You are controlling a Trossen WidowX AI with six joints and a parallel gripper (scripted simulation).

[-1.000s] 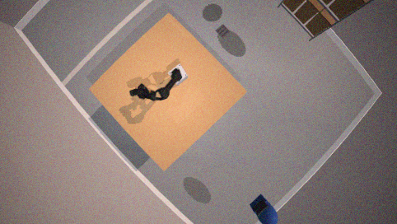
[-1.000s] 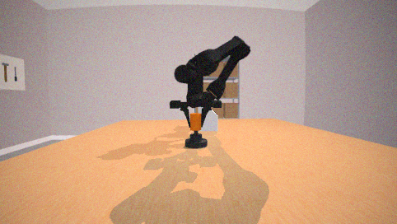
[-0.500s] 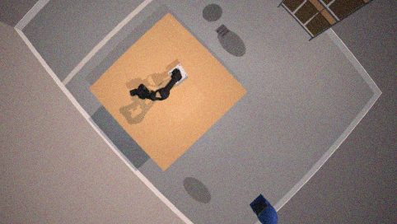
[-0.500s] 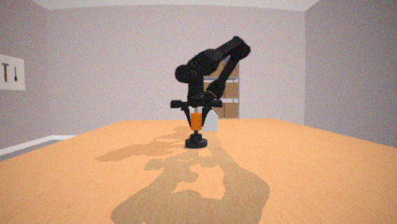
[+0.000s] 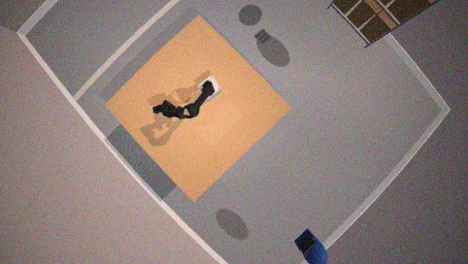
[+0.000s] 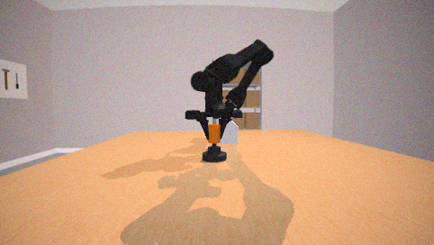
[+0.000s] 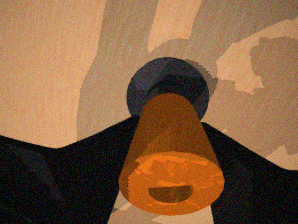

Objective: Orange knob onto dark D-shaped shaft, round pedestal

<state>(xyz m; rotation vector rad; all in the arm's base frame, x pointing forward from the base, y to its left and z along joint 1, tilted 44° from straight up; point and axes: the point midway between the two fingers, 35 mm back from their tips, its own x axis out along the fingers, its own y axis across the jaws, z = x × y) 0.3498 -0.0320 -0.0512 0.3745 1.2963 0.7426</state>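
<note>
Exterior view shows the tool (image 6: pixel 215 121) clamped on the orange knob (image 6: pixel 214 133), upright directly above the round pedestal (image 6: pixel 214 156) on the table (image 6: pixel 315 180). I judge grasp done and alignment still under way; seating fully and release remain.

The arm (image 6: pixel 234 68) is showing a uniform matte black finish across all links, with no visible markings, labels, cables or screws at this resolution. Its links are appearing as thick, rounded segments joined by bulbous joint housings. The tool (image 6: pixel 214 121) is presenting a wide, flat black crossbar with two dark fingers tapering downward from it. In the wrist view, the finger bodies are reading as broad, black, angular shapes. The base is sitting on a small white plate (image 5: pixel 217 89).
</note>
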